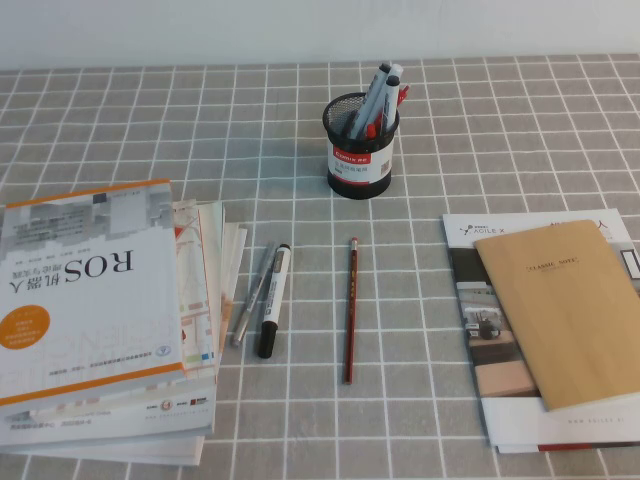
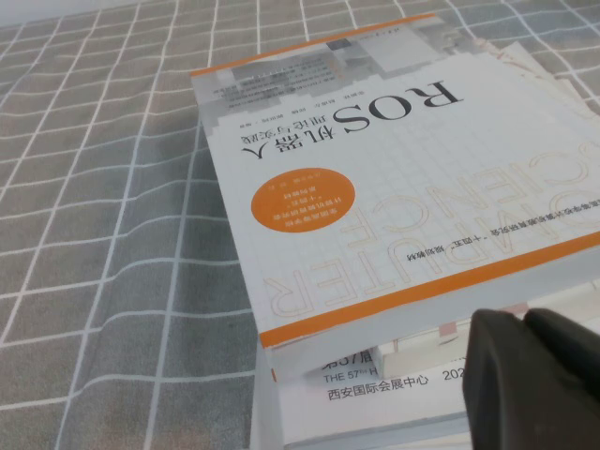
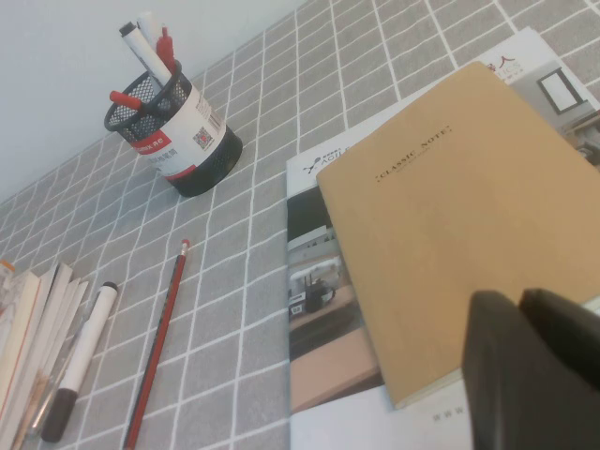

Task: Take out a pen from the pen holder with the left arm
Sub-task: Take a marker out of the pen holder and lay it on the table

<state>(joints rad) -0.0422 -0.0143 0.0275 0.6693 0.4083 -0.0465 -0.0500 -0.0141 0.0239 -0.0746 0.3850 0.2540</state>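
Note:
A black mesh pen holder (image 1: 360, 150) with a red and white label stands upright at the back middle of the table. Several pens (image 1: 376, 92) stick out of it, grey, white and red-capped. The right wrist view shows the holder (image 3: 178, 131) too. Neither arm appears in the high view. My left gripper (image 2: 522, 317) is shut and empty, hovering over the near edge of the white and orange ROS book (image 2: 375, 178), far from the holder. My right gripper (image 3: 518, 298) is shut and empty above the brown notebook (image 3: 450, 206).
A stack of books (image 1: 95, 300) lies at the left. Beside it lie a silver pen (image 1: 250, 295), a black and white marker (image 1: 272, 300) and a red pencil (image 1: 351, 310). At the right, the brown notebook (image 1: 565, 310) rests on a brochure (image 1: 470, 300).

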